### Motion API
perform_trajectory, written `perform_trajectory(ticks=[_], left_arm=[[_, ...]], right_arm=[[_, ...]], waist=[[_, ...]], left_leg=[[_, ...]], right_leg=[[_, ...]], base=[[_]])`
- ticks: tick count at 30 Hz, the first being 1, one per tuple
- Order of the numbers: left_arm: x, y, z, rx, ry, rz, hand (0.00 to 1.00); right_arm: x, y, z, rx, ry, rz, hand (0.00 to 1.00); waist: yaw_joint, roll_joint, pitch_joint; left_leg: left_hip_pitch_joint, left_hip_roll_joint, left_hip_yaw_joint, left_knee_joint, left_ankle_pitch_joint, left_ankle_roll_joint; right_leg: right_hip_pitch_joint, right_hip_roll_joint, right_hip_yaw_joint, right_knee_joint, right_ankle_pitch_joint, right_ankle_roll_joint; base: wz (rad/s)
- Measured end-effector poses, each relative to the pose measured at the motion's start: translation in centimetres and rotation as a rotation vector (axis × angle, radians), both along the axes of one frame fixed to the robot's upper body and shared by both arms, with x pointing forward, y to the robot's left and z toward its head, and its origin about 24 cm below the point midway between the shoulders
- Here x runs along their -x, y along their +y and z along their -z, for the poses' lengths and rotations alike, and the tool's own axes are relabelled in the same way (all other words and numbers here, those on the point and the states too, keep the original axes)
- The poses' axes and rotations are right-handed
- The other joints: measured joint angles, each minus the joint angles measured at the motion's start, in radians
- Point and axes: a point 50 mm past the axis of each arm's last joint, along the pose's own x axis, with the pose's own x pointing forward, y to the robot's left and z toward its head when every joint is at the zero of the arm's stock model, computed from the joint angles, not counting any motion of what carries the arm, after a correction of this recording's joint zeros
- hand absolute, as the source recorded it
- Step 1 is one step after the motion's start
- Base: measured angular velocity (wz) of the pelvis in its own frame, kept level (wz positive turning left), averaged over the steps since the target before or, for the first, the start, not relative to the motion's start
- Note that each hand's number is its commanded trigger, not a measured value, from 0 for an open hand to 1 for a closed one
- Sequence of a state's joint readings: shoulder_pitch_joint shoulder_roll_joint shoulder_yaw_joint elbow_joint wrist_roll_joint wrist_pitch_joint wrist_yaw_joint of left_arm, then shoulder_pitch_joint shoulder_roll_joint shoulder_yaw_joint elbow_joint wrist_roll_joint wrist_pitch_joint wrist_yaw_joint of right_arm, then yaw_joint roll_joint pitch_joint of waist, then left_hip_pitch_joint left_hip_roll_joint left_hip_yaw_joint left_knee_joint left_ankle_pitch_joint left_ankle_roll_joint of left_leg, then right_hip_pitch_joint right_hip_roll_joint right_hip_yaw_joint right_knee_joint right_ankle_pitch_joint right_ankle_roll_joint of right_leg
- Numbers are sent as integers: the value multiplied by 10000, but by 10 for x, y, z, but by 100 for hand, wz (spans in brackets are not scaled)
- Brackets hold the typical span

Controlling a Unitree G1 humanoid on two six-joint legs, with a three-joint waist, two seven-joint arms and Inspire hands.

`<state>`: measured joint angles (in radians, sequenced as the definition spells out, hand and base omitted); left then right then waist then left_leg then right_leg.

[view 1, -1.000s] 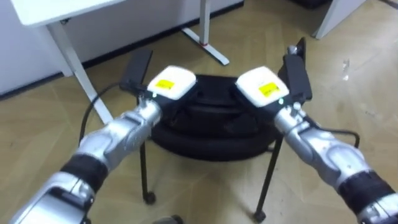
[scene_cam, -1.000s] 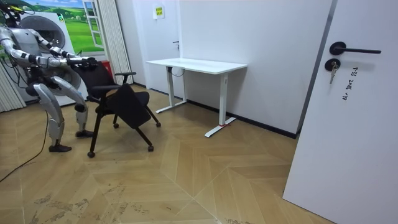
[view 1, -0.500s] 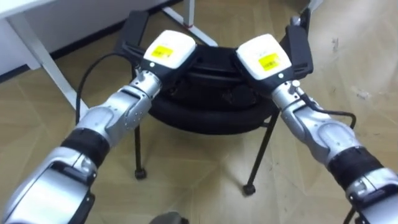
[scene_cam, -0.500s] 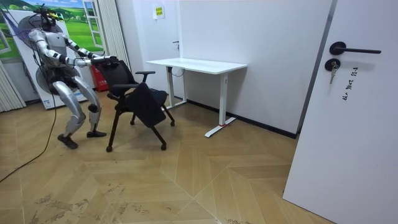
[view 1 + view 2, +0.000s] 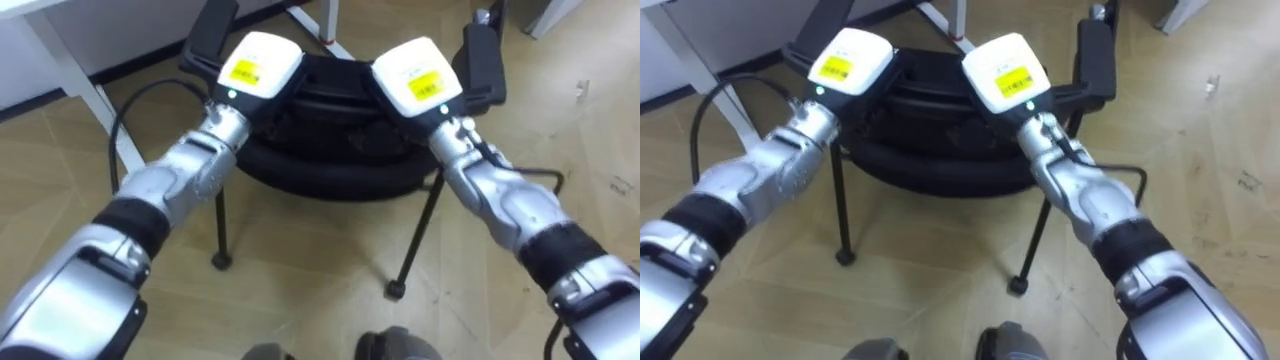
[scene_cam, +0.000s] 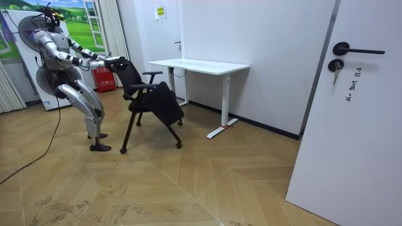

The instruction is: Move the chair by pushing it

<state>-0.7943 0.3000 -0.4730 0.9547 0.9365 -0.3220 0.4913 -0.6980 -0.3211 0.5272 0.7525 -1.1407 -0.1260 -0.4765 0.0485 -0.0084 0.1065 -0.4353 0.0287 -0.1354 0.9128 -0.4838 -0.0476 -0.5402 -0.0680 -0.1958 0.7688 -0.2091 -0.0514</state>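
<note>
Black office chair (image 6: 152, 104) stands on the parquet floor just beside the white desk (image 6: 198, 65). The left hand (image 5: 250, 68) and right hand (image 5: 415, 76) rest on its backrest top. Their fingers are hidden, so I cannot tell whether they are spread or curled.

The left robot hand (image 5: 848, 60) and the right robot hand (image 5: 1005, 72) lie side by side on the black chair (image 5: 930, 165); a white table (image 5: 961, 15) stands just beyond the chair.

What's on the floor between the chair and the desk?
Nothing. In the room view, only bare wooden floor separates the chair from the desk.
</note>
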Motion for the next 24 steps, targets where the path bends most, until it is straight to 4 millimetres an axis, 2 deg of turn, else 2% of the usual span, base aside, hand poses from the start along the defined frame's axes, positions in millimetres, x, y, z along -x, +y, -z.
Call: perform_trajectory(ticks=[2,6,7,9,11,14,15,17,19,21,23,24], left_arm=[[-1,0,-3,65,-132,-117,100],[-3,2,-8,243,-335,-335,100],[-2,1,-7,252,-342,-388,100],[-1,2,-4,312,-338,-472,100],[0,2,0,355,-326,-517,100],[2,1,2,586,-536,-691,100],[2,1,3,630,-530,-733,100],[2,1,3,778,-590,-846,100],[1,-1,2,862,-660,-912,100],[1,-3,2,922,-690,-933,100],[1,-4,1,990,-714,-964,100],[1,-4,1,992,-712,-968,100]], right_arm=[[-4,2,-7,133,-10,25,100],[-10,6,-15,377,-73,13,100],[-10,7,-15,383,-34,40,100],[-10,7,-14,383,2,50,100],[-8,9,-10,319,110,24,100],[-7,10,-10,298,45,-51,100],[-7,10,-10,302,19,-61,100],[-8,11,-13,425,-127,-96,100],[-9,13,-14,409,-216,-143,100],[-10,12,-17,547,-290,-164,100],[-11,10,-18,719,-368,-117,100],[-11,10,-19,755,-391,-120,100]], waist=[[207,-103,5],[201,-272,35],[203,-315,30],[188,-370,52],[224,-367,44],[103,-357,41],[111,-348,36],[130,-314,34],[123,-285,30],[110,-277,33],[106,-283,31],[100,-283,31]], left_leg=[[156,209,-30,-289,-7,-235],[276,382,-16,-544,71,-491],[298,474,54,-474,74,-515],[284,543,143,-94,87,-512],[-1,812,246,1002,289,-455],[-304,850,306,1629,544,-453],[-304,867,337,1613,562,-443],[-306,1041,688,1389,631,-445],[-287,1050,885,1081,654,-488],[-318,944,1030,573,718,-598],[-370,752,1151,-302,872,-655],[-373,703,1194,-430,934,-638]], right_leg=[[2,102,-146,115,-219,-352],[36,6,-515,352,-623,-718],[72,2,-598,510,-870,-714],[170,-42,-701,860,-1283,-744],[410,-97,-1054,1332,-1802,-995],[521,-361,-1389,1772,-2286,-1141],[538,-370,-1410,1784,-2306,-1170],[548,-427,-1491,1777,-2299,-1296],[549,-551,-1556,1729,-2307,-1320],[547,-660,-1608,1619,-2311,-1309],[548,-760,-1640,1480,-2253,-1274],[548,-818,-1663,1466,-2246,-1264]], base=[[0],[18],[25],[30],[27],[39],[26],[19],[25],[20],[16],[20]])
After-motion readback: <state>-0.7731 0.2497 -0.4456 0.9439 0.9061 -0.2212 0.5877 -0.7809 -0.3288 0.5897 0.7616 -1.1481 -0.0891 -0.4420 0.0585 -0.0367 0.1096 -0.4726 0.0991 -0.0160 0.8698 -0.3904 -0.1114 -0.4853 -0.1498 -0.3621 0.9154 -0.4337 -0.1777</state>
